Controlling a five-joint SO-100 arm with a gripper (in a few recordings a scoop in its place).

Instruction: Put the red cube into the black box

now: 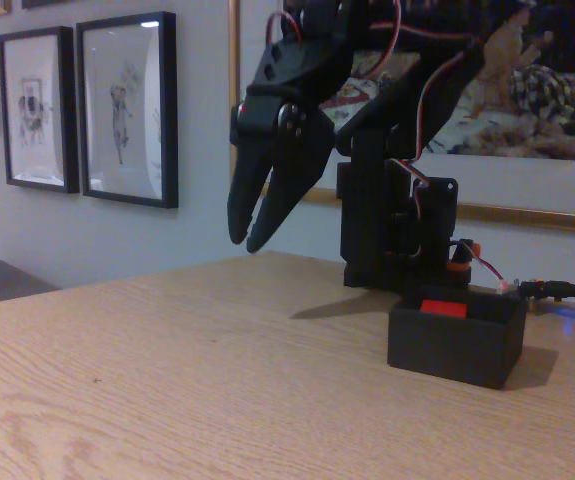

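The red cube (443, 308) lies inside the black box (455, 345), its top face showing just above the near wall. The box stands on the wooden table at the right, in front of the arm's base. My black gripper (248, 242) hangs in the air well to the left of the box and above the table, pointing down. Its two fingertips nearly touch and nothing is between them.
The arm's black base (392, 225) with red and white wires stands right behind the box. A small orange connector part (461, 260) and a cable (567, 292) lie at the back right. Framed pictures (127, 108) hang on the wall behind the wooden table (167, 380).
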